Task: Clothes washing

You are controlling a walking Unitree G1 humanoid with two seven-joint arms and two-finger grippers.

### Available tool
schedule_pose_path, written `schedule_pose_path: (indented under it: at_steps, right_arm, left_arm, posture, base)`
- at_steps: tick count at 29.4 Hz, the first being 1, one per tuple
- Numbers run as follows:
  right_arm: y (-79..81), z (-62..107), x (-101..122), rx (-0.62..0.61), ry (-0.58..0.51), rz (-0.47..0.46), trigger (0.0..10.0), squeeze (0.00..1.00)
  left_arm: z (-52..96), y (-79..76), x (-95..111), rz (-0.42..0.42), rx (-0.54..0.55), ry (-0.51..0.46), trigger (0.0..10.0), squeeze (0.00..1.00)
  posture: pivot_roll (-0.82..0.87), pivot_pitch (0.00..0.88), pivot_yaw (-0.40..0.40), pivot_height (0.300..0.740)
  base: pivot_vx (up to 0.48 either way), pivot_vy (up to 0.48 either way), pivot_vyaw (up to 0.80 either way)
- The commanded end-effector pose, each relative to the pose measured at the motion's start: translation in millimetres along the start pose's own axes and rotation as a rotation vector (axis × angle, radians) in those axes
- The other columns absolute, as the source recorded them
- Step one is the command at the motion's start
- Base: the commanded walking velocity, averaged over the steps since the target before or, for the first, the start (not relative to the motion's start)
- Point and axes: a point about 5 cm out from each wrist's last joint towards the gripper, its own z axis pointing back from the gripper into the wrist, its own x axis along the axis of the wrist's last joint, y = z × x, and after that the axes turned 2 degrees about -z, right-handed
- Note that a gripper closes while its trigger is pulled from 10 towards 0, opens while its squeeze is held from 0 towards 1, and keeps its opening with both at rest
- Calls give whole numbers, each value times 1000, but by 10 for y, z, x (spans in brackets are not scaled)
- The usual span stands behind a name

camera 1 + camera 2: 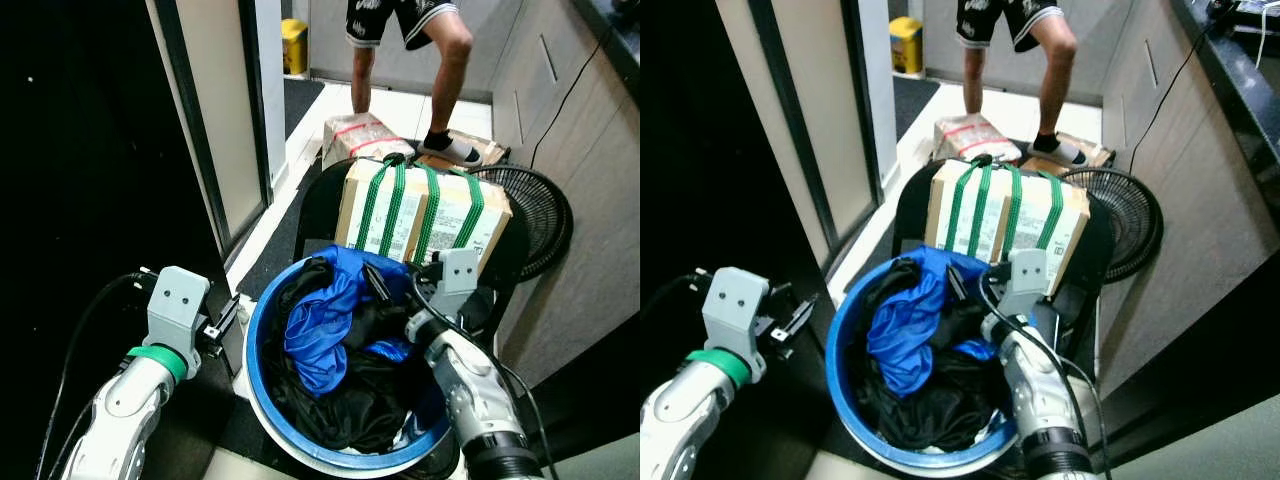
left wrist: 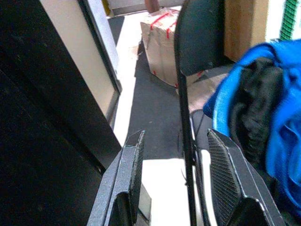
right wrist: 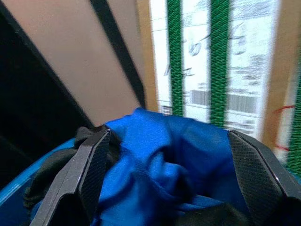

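Two spread hands [image 1: 222,322] [image 1: 385,285] flank the laundry basket [image 1: 262,400] — strapped box [image 1: 425,215], fan [image 1: 540,205] behind.

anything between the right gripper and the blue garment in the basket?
Nothing visible. The right gripper is open right over the blue garment at the top of the pile in the blue basket, fingers straddling it.

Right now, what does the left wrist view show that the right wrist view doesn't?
The left wrist view has the open left gripper beside the basin, a black chair back, a red-taped carton on the floor and the dark door frame.

The right wrist view has the open right gripper over the laundry, close to the green-strapped box.

Both show the blue garment and dark clothes.
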Motion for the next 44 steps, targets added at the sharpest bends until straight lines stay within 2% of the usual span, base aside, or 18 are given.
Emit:
schedule_pose_path:
  at_steps: [1,10,11,13,19,20,21,22,26,28,30,31,32,34,35,44]
  right_arm:
    - [72,-66,-73,32,43,-10,10000,1000]
    - [232,-187,-195,95,102,-4,10000,1000]
    - [306,-228,-220,129,112,-12,10000,1000]
    - [550,-282,-370,233,199,18,10000,1000]
    - [583,-281,-409,246,217,27,10000,1000]
    - [603,-277,-446,250,233,36,10000,863]
    - [603,-277,-446,250,233,36,10000,863]
    - [626,-269,-480,256,246,43,10000,0]
    - [709,-253,-539,298,255,44,10000,0]
    - [805,-236,-607,348,276,63,10000,0]
    - [805,-236,-607,348,276,63,10000,0]
    - [833,-231,-629,363,284,67,8980,0]
    - [856,-229,-645,374,291,67,3176,0]
    - [856,-229,-645,374,291,67,3176,0]
    - [868,-229,-651,381,293,65,0,0]
    - [875,-232,-654,395,294,60,0,0]
  left_arm:
    - [10,33,-62,-7,23,35,10000,0]
    - [6,20,-61,-20,12,42,10000,0]
    - [14,24,-61,-22,10,46,10000,0]
    - [44,37,-65,-32,-2,60,10000,0]
    - [51,37,-65,-34,-3,64,10000,0]
    - [56,40,-68,-35,-2,66,10000,0]
    - [56,40,-68,-35,-2,66,10000,0]
    - [62,38,-72,-35,-2,69,10000,0]
    - [67,25,-78,-32,0,71,10000,0]
    - [66,17,-85,-31,2,73,10000,0]
    - [66,17,-85,-31,2,73,10000,0]
    - [64,16,-83,-30,3,73,10000,0]
    - [61,18,-82,-29,5,73,10000,0]
    - [61,18,-82,-29,5,73,10000,0]
    - [56,18,-78,-29,7,72,10000,0]
    - [35,9,-72,-26,10,74,10000,0]
  posture:
    - [108,110,64,740]
    - [123,119,72,740]
    - [127,121,77,740]
    - [138,122,84,740]
    - [139,123,82,740]
    - [139,123,82,740]
    - [139,123,82,740]
    - [137,123,81,740]
    - [138,127,75,740]
    - [137,126,74,740]
    - [137,126,74,740]
    - [139,125,71,740]
    - [139,126,70,740]
    - [139,126,70,740]
    - [138,126,70,740]
    - [137,129,68,740]
  base:
    - [0,0,0]
    - [0,0,0]
    - [0,0,0]
    - [0,0,0]
    - [0,0,0]
    - [0,0,0]
    - [0,0,0]
    - [0,0,0]
    - [0,0,0]
    - [0,0,0]
    - [0,0,0]
    - [0,0,0]
    - [0,0,0]
    - [0,0,0]
    - [0,0,0]
    - [0,0,0]
